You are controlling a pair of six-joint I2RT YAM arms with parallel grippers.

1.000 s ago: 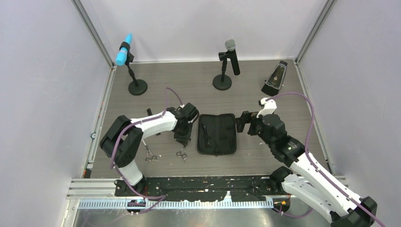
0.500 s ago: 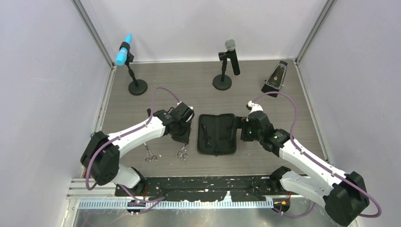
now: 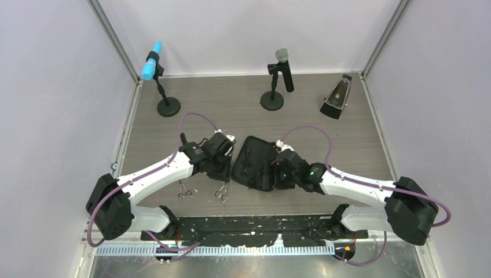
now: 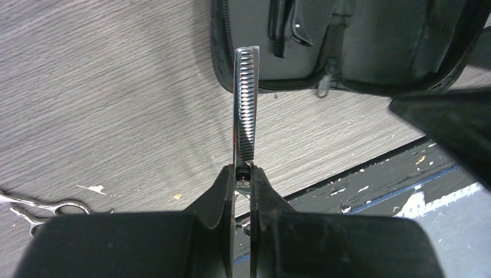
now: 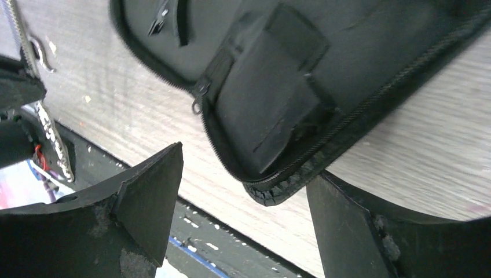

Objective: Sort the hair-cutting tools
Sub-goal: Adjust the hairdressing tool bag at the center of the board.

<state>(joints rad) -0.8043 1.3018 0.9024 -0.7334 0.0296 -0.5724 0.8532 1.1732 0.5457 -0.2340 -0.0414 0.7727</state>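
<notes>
A pair (image 3: 222, 191) of scissors lies loose on the table (image 3: 324, 121), unsorted. My left gripper (image 4: 243, 174) pinches a toothed silver tool (image 4: 246, 98) beside the case (image 4: 376, 46). My right gripper (image 5: 246, 168) stands spread astride the case's edge. I judge most of the sorting remains.

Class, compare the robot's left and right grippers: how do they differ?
The left gripper is shut on a silver toothed tool; the right gripper is open, gripping nothing. The left gripper is beside the black zip case; the right gripper straddles its edge. Both have black fingers and are near the case.
</notes>
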